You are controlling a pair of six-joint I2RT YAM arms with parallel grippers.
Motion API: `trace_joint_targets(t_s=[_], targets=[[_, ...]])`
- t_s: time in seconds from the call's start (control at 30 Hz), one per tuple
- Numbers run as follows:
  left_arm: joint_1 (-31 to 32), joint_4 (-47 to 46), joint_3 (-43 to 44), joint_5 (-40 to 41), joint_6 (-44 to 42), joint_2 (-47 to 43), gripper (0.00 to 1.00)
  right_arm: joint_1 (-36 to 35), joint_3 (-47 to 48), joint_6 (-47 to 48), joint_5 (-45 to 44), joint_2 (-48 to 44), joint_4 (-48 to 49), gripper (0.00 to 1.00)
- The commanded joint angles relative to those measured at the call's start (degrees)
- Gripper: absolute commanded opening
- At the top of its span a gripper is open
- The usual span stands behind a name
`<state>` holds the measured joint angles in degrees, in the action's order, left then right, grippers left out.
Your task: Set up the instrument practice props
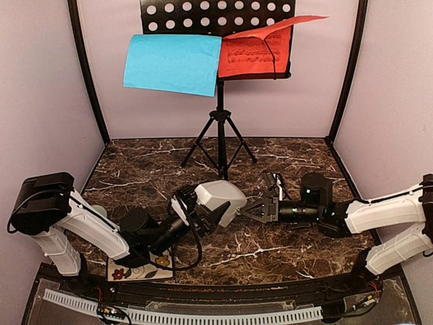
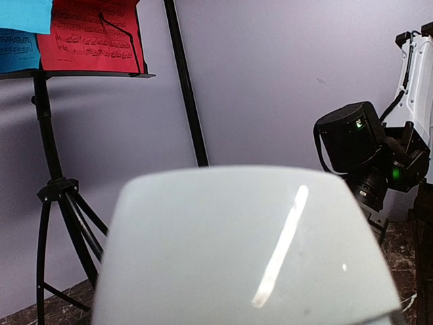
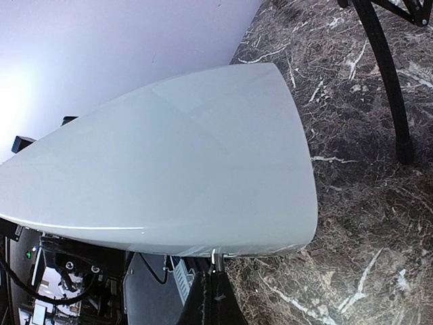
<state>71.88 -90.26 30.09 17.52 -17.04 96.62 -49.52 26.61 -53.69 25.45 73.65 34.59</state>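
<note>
The white pyramid-shaped metronome (image 1: 220, 195) lies tilted on its side well above the marble floor at the middle. My left gripper (image 1: 215, 215) is shut on it from the left; the metronome (image 2: 243, 250) hides the fingers in the left wrist view. My right gripper (image 1: 247, 208) is shut, its tips (image 3: 215, 267) pinching a thin silver pin at the edge of the metronome (image 3: 176, 162). The black tripod music stand (image 1: 221, 128) stands at the back. A blue sheet (image 1: 172, 63) and a red sheet (image 1: 254, 54) rest on its perforated desk.
A flower-patterned tile (image 1: 142, 269) lies under my left arm near the front edge. A pale rounded rim (image 1: 99, 211) peeks out behind the left arm. The stand's legs (image 3: 385, 81) spread on the floor behind the metronome. Black frame posts (image 1: 88, 74) run up the lilac walls.
</note>
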Motion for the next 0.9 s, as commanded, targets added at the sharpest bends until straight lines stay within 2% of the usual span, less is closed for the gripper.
trace_joint_targets(t_s=[0.0, 0.03, 0.2, 0.27, 0.5, 0.73, 0.87], targets=[[2.16, 3.19, 2.96, 0.44, 2.10, -3.63, 0.00, 3.93, 2.72, 2.11, -6.45, 1.26, 3.88, 0.00], [2.20, 6.96, 4.41, 2.64, 3.05, -3.61, 0.00, 3.90, 3.31, 3.59, -6.17, 1.61, 1.69, 0.01], [1.41, 22.65, 11.08, 11.05, 10.66, -1.36, 0.00, 3.97, 2.81, 8.80, -6.93, 0.01, -4.28, 0.28], [0.73, 28.01, 13.44, 11.27, 14.59, -0.20, 0.00, 3.90, 2.90, 10.92, -7.57, -1.41, -7.80, 0.39], [-1.34, 37.01, 21.48, 7.55, 21.06, 5.43, 0.00, 4.35, 2.19, 15.07, -13.47, -8.15, -16.78, 0.64], [-2.05, 43.62, 32.04, 9.49, 23.12, 12.49, 0.00, 5.77, 5.00, 17.58, -19.45, -11.55, -24.01, 0.73], [-3.84, 45.24, 35.25, 6.26, 25.97, 15.51, 0.00, 6.71, 5.63, 18.03, -20.95, -12.91, -25.86, 0.76]])
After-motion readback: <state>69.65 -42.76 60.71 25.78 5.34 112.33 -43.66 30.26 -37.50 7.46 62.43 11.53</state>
